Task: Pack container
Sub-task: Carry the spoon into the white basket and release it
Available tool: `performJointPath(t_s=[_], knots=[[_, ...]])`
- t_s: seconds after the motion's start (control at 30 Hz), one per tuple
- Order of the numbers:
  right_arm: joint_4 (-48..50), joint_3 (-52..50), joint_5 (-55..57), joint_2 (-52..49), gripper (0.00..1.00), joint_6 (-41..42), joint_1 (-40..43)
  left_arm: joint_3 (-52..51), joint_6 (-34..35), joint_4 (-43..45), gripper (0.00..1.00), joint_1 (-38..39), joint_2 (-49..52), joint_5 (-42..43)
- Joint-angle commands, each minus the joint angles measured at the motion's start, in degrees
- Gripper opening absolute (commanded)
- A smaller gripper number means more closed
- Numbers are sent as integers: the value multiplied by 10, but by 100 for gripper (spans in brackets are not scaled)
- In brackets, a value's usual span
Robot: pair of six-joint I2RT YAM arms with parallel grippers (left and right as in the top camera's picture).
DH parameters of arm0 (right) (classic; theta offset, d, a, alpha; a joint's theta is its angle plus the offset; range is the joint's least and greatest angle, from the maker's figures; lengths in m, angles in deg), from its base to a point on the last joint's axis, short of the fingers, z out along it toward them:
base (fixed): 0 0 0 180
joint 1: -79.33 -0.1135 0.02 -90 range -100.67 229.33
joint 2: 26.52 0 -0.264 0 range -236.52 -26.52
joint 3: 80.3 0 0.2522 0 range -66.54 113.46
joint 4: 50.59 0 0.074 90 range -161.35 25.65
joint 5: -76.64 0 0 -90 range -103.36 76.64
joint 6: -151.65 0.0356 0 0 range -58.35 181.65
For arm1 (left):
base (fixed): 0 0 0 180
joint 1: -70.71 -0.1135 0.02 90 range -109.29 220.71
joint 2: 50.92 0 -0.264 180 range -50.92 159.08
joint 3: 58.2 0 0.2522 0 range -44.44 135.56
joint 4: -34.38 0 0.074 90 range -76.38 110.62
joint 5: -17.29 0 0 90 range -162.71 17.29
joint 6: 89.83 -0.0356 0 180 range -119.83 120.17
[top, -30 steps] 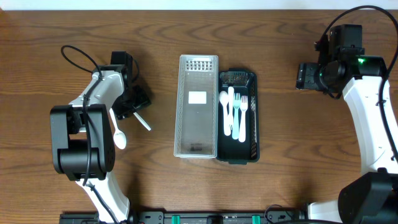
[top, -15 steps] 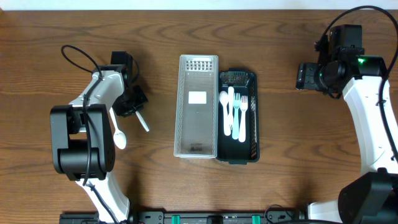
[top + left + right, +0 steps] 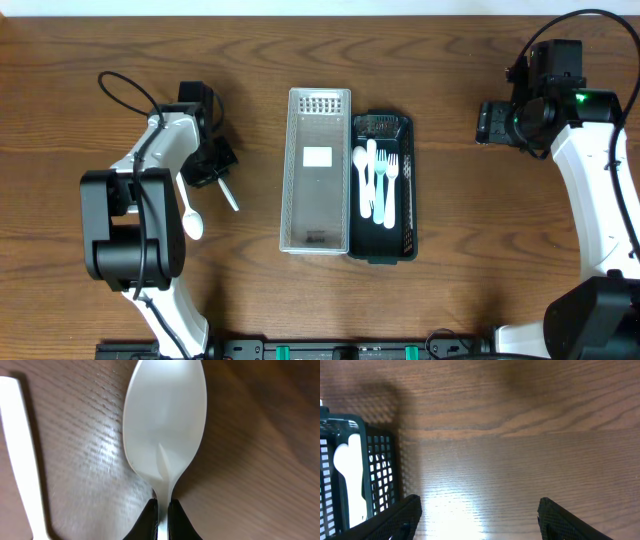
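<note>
A white plastic spoon lies on the wooden table, bowl away from the camera. My left gripper is shut on its thin handle. From overhead the spoon lies left of the containers, below the left gripper. A second white utensil rests just to its left, seen as a flat handle in the left wrist view. A clear container and a black basket stand side by side mid-table; white forks and a spoon lie in the black one. My right gripper hangs open over bare wood.
The black basket's mesh corner shows at the left of the right wrist view, with a white utensil inside. From overhead the right gripper is well right of the containers. A black cable loops beside the left arm.
My left gripper has closed from open onto the spoon's handle. The spoon and the other utensil stay where they were. The right arm has not moved.
</note>
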Motion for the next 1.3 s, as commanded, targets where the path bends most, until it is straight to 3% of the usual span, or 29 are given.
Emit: performJointPath(t_s=[0.0, 0.33, 0.53, 0.73, 0.77, 0.83, 0.97, 1.07, 1.17, 1.27], knots=[[0, -4, -4, -3, 78, -8, 1, 42, -26, -21, 6, 26, -73, -11], [6, -4, -4, -3, 78, -8, 1, 71, -46, -48, 6, 185, -228, -14], [6, -4, -4, -3, 78, -8, 1, 61, -49, -50, 6, 290, -199, -14], [4, -4, -5, -3, 78, -8, 1, 61, -49, -50, 6, 327, -131, -15], [4, -4, -4, -3, 78, -8, 1, 61, -49, -50, 9, 329, -124, -15], [4, -4, -5, -3, 78, -8, 1, 61, -49, -51, 26, 329, -115, -15], [4, -4, -5, -3, 78, -8, 1, 66, -68, -50, 44, 328, -126, -15], [4, -4, -4, -3, 78, -8, 1, 76, -92, -59, 47, 328, -150, -29], [4, -4, -4, -3, 78, -8, 1, 82, -92, -97, 57, 323, -201, -114], [4, -4, -4, -3, 78, -8, 1, 82, -86, -140, 59, 293, -258, -147]])
